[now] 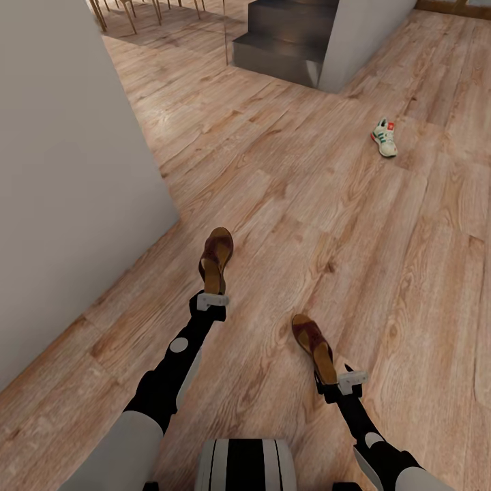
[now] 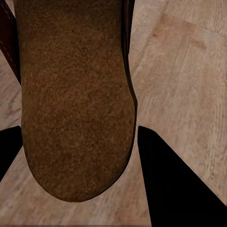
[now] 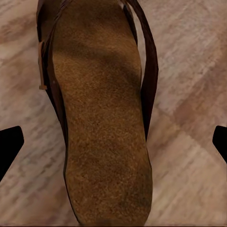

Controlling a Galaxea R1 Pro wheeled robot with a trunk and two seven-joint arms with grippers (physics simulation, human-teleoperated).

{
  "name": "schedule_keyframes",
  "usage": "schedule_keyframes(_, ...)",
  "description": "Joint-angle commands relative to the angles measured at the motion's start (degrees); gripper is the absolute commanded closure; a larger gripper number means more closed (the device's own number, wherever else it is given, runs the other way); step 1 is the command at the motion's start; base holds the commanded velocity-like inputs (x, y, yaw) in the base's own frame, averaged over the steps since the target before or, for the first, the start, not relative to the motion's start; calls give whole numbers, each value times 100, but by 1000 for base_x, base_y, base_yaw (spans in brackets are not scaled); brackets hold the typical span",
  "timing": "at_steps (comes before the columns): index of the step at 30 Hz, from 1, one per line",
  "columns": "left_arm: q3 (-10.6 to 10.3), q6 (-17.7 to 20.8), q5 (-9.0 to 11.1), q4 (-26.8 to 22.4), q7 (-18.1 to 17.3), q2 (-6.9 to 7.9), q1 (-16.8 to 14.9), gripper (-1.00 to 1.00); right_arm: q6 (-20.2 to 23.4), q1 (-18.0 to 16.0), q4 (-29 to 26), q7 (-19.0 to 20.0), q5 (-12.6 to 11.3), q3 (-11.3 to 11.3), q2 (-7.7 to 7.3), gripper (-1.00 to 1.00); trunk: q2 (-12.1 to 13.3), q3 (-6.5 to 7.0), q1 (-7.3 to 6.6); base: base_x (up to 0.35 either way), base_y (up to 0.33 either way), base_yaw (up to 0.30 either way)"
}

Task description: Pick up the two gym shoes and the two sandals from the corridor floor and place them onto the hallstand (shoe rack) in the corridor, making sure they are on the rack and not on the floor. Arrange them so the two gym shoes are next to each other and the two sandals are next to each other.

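i'm carrying only one sandal, the left gripper pinching the heel of one brown sandal and the right gripper open around the other sandal, only the left one held clear above the wood-plank corridor floor. next i judge i need to grip the right one, then find the hallstand and turn toward it. one gym shoe lies well ahead on the floor, near grey stairs, with a white wall at my left.

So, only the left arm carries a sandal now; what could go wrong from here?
1. The left sandal seems pinched only at its heel end and sticks far out ahead of the jaws, so it may slip or swing out.
2. The white wall is near the left arm; turning could knock that sandal.
3. One gym shoe lies on the floor ahead and could be run over.
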Motion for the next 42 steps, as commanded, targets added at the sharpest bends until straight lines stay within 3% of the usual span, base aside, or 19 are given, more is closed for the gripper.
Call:
schedule_keyframes(1,0,0,-18,-2,0,0,0,100,0,0,0,1,0,0,0,-100,-2,-23,2,8,0,0)
schedule_keyframes(26,3,-8,-17,-1,0,0,0,100,8,0,33,-3,0,0,0,-100,-11,-178,20,1,0,0)
schedule_keyframes(42,-2,-8,-17,-1,0,0,0,100,17,0,35,1,0,0,0,-100,-11,-178,20,0,0,0)
